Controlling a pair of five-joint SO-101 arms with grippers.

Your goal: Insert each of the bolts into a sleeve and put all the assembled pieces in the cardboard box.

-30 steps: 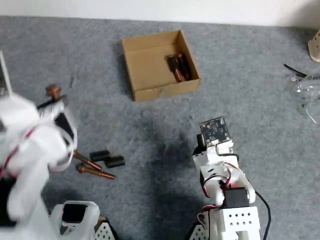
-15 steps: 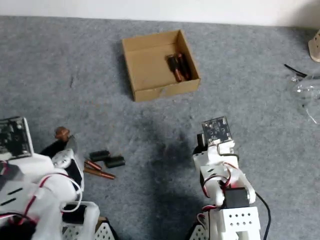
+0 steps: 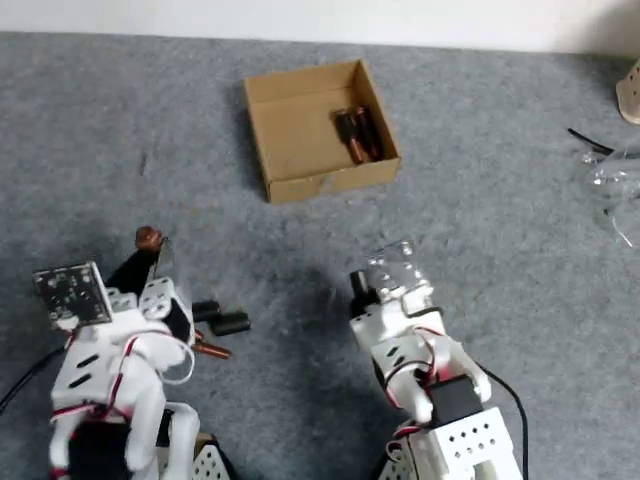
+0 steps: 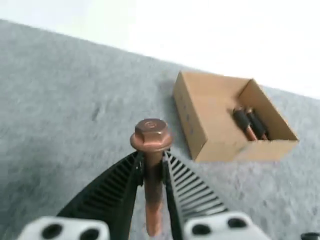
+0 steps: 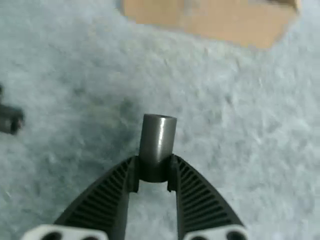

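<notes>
Robotics test bench, likely lab: grey felt mat (image 3: 500,220), white wall (image 3: 300,15) behind cardboard box (image 3: 295,130), black cable (image 3: 590,143) and clear plastic (image 3: 612,172) right of box.

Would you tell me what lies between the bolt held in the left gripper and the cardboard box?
Only bare grey carpet: the high view shows nothing between the bolt in the left gripper and the cardboard box.
</notes>
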